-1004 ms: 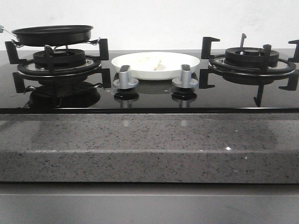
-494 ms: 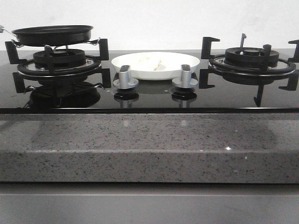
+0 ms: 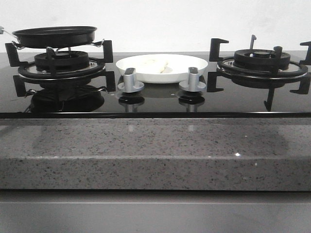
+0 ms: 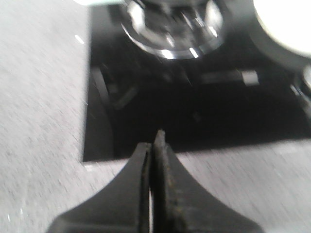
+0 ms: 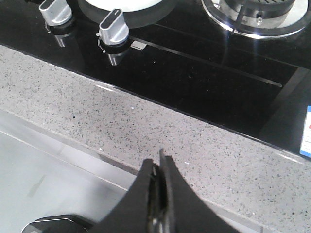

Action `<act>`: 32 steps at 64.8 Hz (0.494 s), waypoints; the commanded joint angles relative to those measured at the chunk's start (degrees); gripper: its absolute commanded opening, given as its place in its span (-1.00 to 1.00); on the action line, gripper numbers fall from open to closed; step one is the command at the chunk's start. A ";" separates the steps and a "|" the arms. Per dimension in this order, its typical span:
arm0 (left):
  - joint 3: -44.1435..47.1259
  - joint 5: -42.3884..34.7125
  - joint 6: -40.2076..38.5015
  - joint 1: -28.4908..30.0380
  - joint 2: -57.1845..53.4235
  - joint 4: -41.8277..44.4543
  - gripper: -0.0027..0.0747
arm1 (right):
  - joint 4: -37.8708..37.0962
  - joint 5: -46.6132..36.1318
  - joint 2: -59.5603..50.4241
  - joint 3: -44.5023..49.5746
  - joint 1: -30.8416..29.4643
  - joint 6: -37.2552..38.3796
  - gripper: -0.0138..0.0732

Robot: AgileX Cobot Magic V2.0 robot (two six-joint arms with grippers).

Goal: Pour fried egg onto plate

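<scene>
The white plate sits on the black glass hob between the two burners. In it lies a pale cream flat shape, the fried egg; no yolk shows. The black frying pan rests level on the left burner's supports. Neither arm shows in the front view. My left gripper is shut and empty, over the hob's front left corner, in a blurred view, with the plate's rim far off. My right gripper is shut and empty above the speckled counter, well short of the plate.
Two silver knobs stand just in front of the plate. The right burner has tall black pan supports. A grey speckled stone counter runs along the front of the hob.
</scene>
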 commanded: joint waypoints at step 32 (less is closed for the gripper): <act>35.79 -31.75 -0.59 14.41 -34.94 -13.95 -0.98 | -0.45 -3.33 0.03 -1.27 -0.02 -0.62 -0.84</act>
